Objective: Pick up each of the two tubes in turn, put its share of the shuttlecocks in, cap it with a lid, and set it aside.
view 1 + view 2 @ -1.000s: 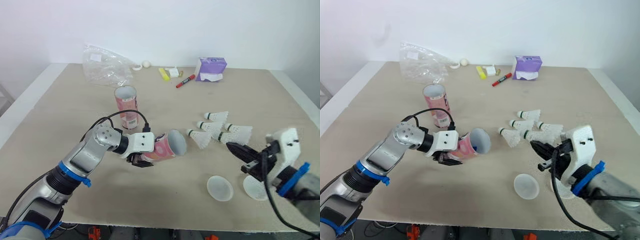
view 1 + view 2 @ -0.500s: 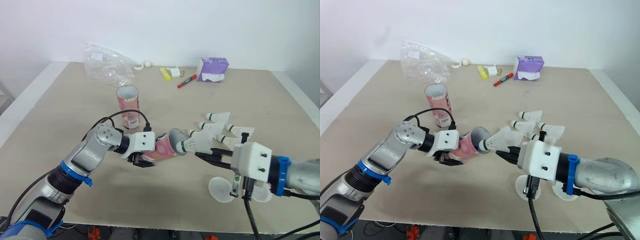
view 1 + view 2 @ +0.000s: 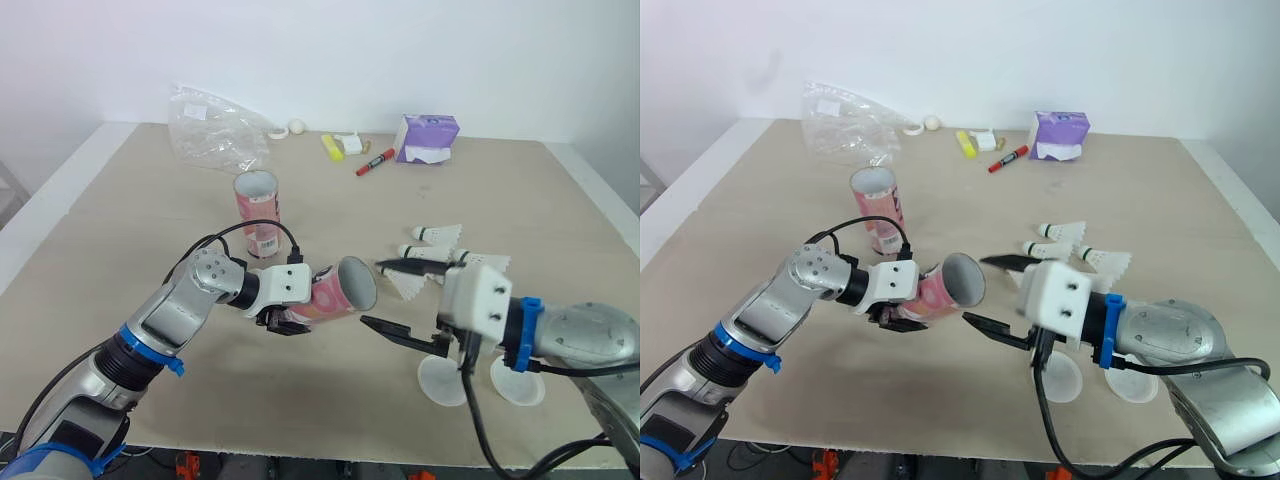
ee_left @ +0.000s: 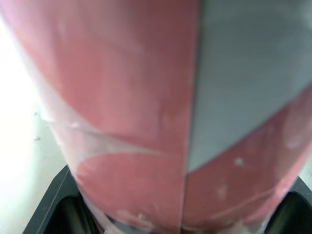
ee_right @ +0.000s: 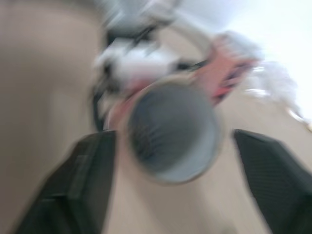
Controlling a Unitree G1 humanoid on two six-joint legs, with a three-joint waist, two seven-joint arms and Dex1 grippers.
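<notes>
From the head camera, the left claw [image 3: 285,322] grips a pink tube [image 3: 335,290] by its body, holding it tilted low over the table [image 3: 150,200] with its open mouth towards the robot's right. The right claw [image 3: 373,293] sits just before that mouth, released and carrying nothing, one finger above the rim and one below. Several shuttlecocks [image 3: 432,232] lie loose on the table beyond the right arm, and two round lids [image 3: 443,381] lie flat nearer the robot. The second tube [image 3: 256,210] stands upright and uncapped, close behind the left arm.

In the left wrist view, the pink tube is pressed between the black fingers [image 4: 58,209], a firm hold.

In the right wrist view, the tube's mouth faces the camera between two spread fingers [image 5: 83,180]. The inside reads grey, and I cannot tell whether a shuttlecock lies within.

By my judgement the first tube is mid-filling. More shuttlecocks, both lids and the whole second tube remain.
</notes>
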